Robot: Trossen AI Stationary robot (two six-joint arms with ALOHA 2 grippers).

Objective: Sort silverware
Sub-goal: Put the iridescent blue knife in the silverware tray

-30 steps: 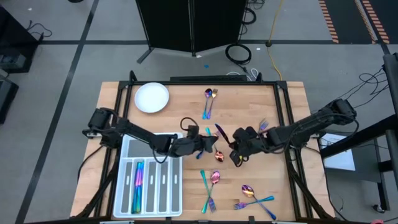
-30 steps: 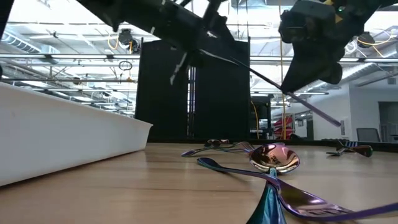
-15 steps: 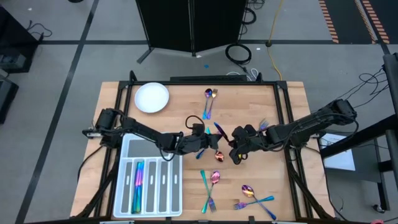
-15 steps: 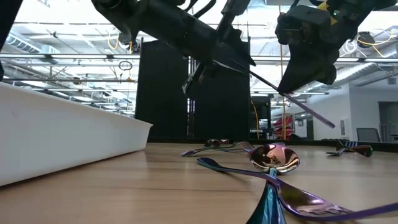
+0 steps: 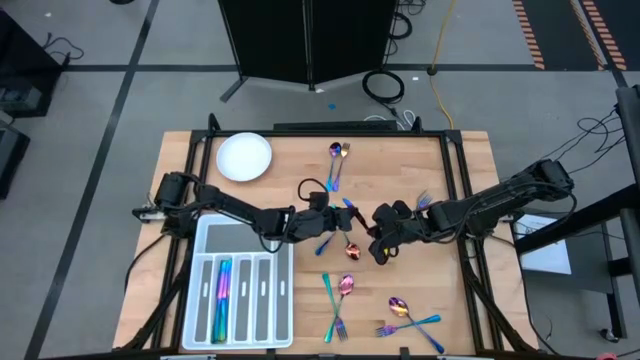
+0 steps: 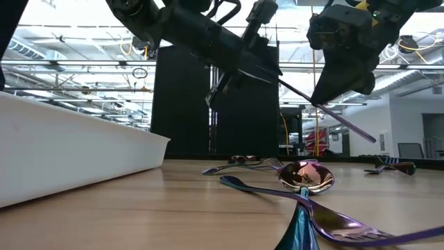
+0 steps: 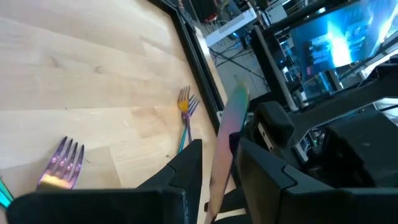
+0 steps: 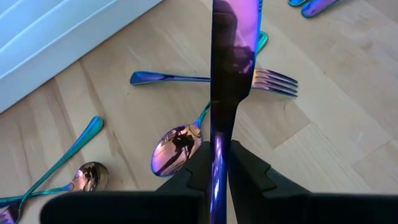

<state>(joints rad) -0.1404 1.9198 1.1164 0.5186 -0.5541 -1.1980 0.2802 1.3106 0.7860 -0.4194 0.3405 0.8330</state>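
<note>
Knife (image 5: 352,213) spans the gap between both pincers above the middle of the counter (image 5: 280,170), held off the wood and tilted. Right pincer (image 5: 378,240) is clamped narrow on one end of it; in the right wrist view the purple blade (image 8: 227,68) runs straight out from between the two dark fingers (image 8: 189,177). Left pincer (image 5: 335,215) sits at the knife's other end with its fingers on either side of the blade; the left wrist view shows the blade (image 7: 225,134) standing in the slot between them, but whether they press on it I cannot tell.

Below the knife lies a spoon (image 5: 352,250), just near of the pincers. More silverware is scattered on the counter: a spoon and fork pair (image 5: 336,160) at the far middle, a fork (image 5: 423,202) to the right, a spoon and fork (image 5: 338,300) toward the near edge, and another spoon and fork (image 5: 410,318) at the near right.

Compartment tray (image 5: 205,240) sits at the near left, with a couple of pieces (image 5: 222,290) already lying in one slot. White plate (image 5: 244,157) rests at the far left.
</note>
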